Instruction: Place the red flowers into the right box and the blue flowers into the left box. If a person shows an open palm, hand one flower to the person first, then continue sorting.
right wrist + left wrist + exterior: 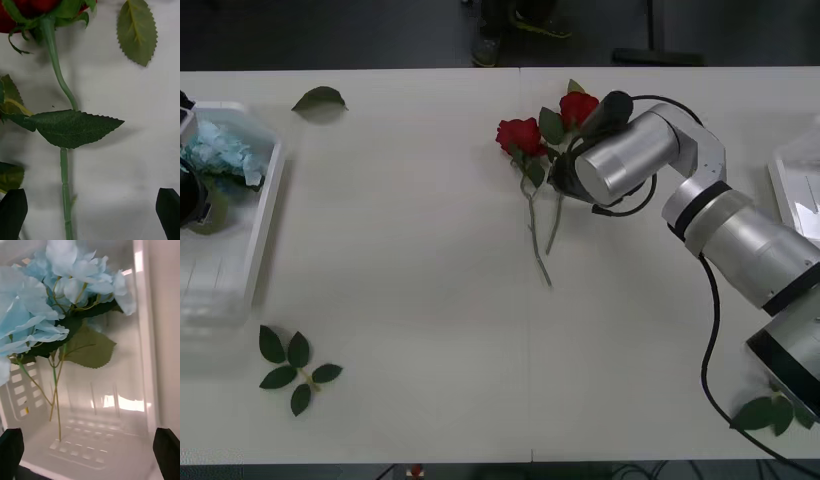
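Nearest you, the right gripper (pixel 92 213) hangs wide open and empty astride a stem of the two artificial red roses (pixel 545 135), mid-table, well apart from the shallow white plastic tray (pixel 265 215) holding pale blue hydrangeas (pixel 56 292), over which the left gripper (pixel 88 453) hangs open, empty. Pinch the light, springy stem below its leaf.

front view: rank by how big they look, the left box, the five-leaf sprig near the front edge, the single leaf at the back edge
1. left box, by far the largest, though partly cut off at the picture's edge.
2. five-leaf sprig.
3. single leaf, smallest; it lies farther from the camera, so its true size may be nearer the sprig's leaves.
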`<state>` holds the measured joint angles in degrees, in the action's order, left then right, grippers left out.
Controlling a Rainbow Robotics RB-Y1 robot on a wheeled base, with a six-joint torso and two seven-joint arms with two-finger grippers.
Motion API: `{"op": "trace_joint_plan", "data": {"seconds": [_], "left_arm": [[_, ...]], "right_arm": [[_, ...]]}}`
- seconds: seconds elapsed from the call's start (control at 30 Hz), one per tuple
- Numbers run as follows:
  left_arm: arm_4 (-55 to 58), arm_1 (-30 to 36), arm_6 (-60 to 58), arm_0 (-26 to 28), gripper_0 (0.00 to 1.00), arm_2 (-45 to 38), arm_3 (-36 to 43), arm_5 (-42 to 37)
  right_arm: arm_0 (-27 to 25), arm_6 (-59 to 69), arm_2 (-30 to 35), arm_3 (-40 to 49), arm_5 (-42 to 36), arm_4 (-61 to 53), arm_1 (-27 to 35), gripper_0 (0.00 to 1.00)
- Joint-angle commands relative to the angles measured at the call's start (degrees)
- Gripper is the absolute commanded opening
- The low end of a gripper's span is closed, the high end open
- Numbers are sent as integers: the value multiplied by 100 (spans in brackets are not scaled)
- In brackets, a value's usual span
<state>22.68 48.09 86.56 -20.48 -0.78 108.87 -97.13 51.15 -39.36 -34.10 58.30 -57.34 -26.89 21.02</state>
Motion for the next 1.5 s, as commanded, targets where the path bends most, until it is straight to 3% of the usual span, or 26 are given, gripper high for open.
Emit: {"op": "trace_joint_plan", "data": {"seconds": [0.03, 0.4, 0.8, 0.87, 1.03, 1.17, 1.3, 1.5], "left_arm": [[448, 87, 828, 316, 100, -300, 328, 308], [1547, -599, 2146, 694, 100, -1082, 530, 695], [1855, -1575, 3227, 694, 100, -1205, 846, 704], [1916, -1733, 3350, 685, 100, -1205, 908, 713], [2320, -2155, 3728, 589, 100, -1187, 952, 713], [2760, -2322, 3781, 518, 100, -1091, 952, 756], [3094, -2392, 3807, 501, 100, -941, 943, 915], [3182, -2410, 3781, 474, 100, -704, 952, 1117]], "right_arm": [[273, -142, 96, -82, 74, 175, -230, 100], [273, -177, -176, -258, 180, 421, -406, 100], [264, -265, -396, -469, 276, 562, -520, 100], [264, -265, -510, -478, 276, 606, -520, 92], [264, -309, -704, -671, 329, 649, -529, 50], [264, -362, -871, -715, 373, 676, -538, 21], [238, -406, -897, -724, 373, 711, -538, 8], [211, -520, -897, -733, 373, 746, -547, 0]]}}
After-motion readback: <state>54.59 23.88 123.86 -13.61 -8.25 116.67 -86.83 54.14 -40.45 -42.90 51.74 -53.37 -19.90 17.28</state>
